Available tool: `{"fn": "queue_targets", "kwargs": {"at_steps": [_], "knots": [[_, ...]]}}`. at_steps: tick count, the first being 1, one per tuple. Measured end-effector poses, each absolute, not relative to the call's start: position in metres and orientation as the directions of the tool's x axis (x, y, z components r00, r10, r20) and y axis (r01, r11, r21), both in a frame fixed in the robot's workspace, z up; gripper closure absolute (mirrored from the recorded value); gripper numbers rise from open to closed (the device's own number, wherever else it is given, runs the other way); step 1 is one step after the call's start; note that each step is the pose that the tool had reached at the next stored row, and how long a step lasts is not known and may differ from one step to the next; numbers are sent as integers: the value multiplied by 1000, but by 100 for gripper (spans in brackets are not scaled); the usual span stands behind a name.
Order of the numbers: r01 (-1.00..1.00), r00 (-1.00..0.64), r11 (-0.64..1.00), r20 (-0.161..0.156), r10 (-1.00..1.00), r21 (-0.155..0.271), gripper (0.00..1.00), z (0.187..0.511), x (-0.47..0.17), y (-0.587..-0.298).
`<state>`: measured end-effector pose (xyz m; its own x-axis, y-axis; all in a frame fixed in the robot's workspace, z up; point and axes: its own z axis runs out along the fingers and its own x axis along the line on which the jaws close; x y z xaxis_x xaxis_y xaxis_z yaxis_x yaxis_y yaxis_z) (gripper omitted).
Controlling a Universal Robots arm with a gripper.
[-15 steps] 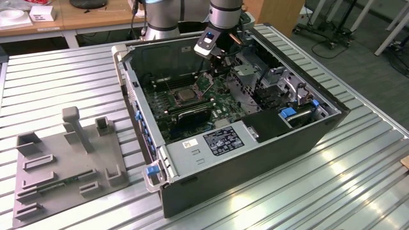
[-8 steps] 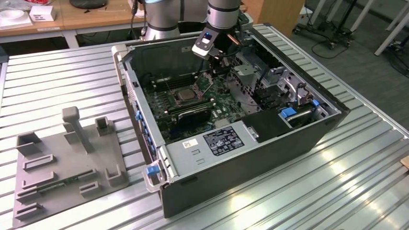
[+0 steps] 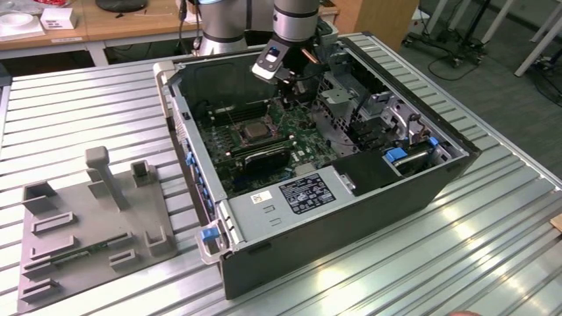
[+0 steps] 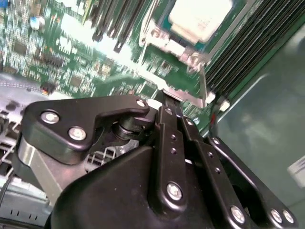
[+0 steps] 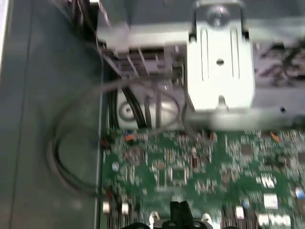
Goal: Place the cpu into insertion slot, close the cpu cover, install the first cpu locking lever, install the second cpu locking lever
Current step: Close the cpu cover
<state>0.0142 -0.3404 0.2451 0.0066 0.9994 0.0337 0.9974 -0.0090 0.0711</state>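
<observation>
Black gripper closed, arm pointing straight down into case, near cpu

Open computer case (grey fixture beside)

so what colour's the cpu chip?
The chip is pale silvery-white, clearest in the second wrist view.

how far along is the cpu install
Done: the cpu lies in the insertion slot, and the cpu cover seems down around it. In hand: the gripper is low over the motherboard beside that slot. Left: whether the locking levers are latched cannot be told.
</observation>
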Motion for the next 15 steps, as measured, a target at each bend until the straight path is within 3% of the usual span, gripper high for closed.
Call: {"fn": "queue_targets", "kwargs": {"at_steps": [15], "knots": [[997, 9, -11, 34, 999, 70, 89, 245, -6, -340]]}}
